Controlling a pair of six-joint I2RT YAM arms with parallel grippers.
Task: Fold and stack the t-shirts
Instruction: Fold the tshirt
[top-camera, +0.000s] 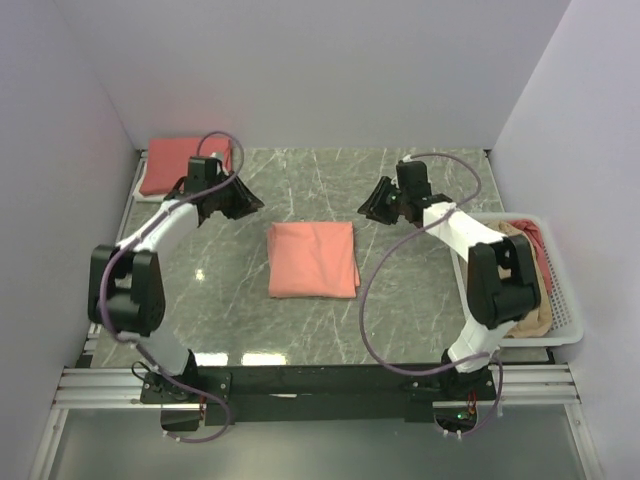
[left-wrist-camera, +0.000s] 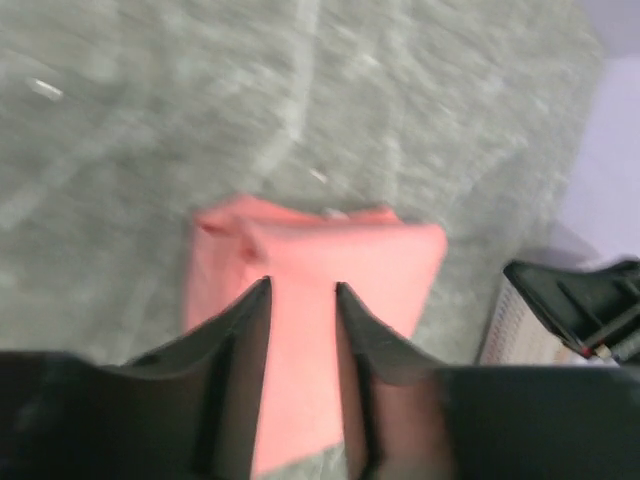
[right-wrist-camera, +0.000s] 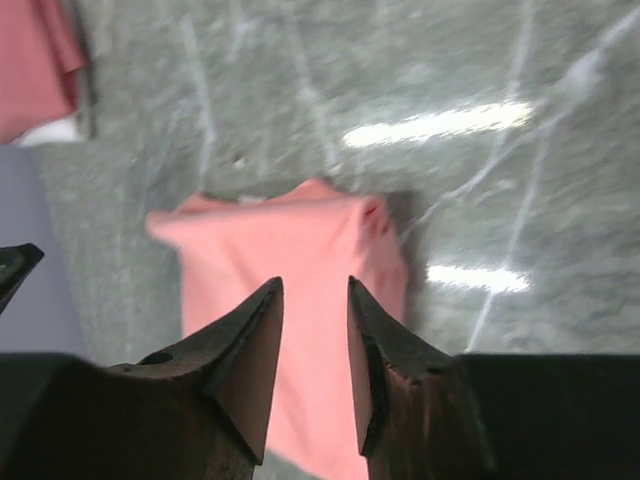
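Seen from overhead, a grey-green marble table (top-camera: 300, 180) sits between pale walls, with two robot arms bolted at the bottom edge of the frame. One folded salmon-pink t-shirt (top-camera: 312, 258) lies flat in the centre of the table as a neat rectangle.

The left gripper (top-camera: 250, 205) hangs above the table just up and left of that shirt and does not touch it. The right gripper (top-camera: 368, 210) hangs just up and right of it, also clear of the cloth.

In the upper left corner rests a stack of folded shirts, a pink one on top of a white one. At the right edge stands a white lattice basket (top-camera: 570, 320) holding a crumpled tan shirt (top-camera: 538, 318) and a pink shirt (top-camera: 540, 240), partly hidden by the right arm.

The left wrist camera is blurred. It shows the left gripper (left-wrist-camera: 302, 288) with its dark fingers (left-wrist-camera: 250, 340) slightly parted and nothing between them, the folded shirt visible below through the gap. The right wrist camera shows the right gripper (right-wrist-camera: 315, 285) the same way: fingers (right-wrist-camera: 250, 350) a little apart, empty, above the shirt.
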